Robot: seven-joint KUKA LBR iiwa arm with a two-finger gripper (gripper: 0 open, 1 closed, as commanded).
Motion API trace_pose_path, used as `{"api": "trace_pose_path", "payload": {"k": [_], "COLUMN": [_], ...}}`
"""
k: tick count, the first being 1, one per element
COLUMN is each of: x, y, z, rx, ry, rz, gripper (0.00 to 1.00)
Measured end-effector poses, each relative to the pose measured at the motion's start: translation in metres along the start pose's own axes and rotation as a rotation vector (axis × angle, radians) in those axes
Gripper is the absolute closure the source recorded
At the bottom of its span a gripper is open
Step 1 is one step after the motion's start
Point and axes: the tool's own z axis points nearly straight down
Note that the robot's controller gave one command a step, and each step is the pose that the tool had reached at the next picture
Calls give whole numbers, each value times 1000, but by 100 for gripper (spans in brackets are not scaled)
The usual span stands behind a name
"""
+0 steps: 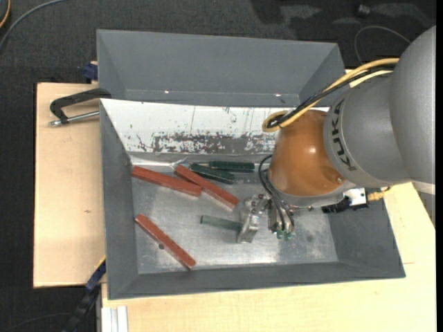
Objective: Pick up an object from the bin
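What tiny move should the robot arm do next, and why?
Probably a small slide toward the view's left. The gripper is down near the bin floor, at the right end of a short dark green stick, not over its middle. Centring over that stick should make a grab easier. The red-brown sticks lie farther away.

Dark carpet floor (208, 9), stray black cables (43, 5)

Arm (387, 130) reaching from right, tool (267, 225) low, pointing down
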Motion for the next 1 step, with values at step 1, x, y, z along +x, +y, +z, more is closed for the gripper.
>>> {"api": "trace_pose_path", "payload": {"k": [1], "x": [-5], "y": [-27], "z": [-143], "rx": [-2], "ry": [-14], "rz": [1], "gripper": [100]}}
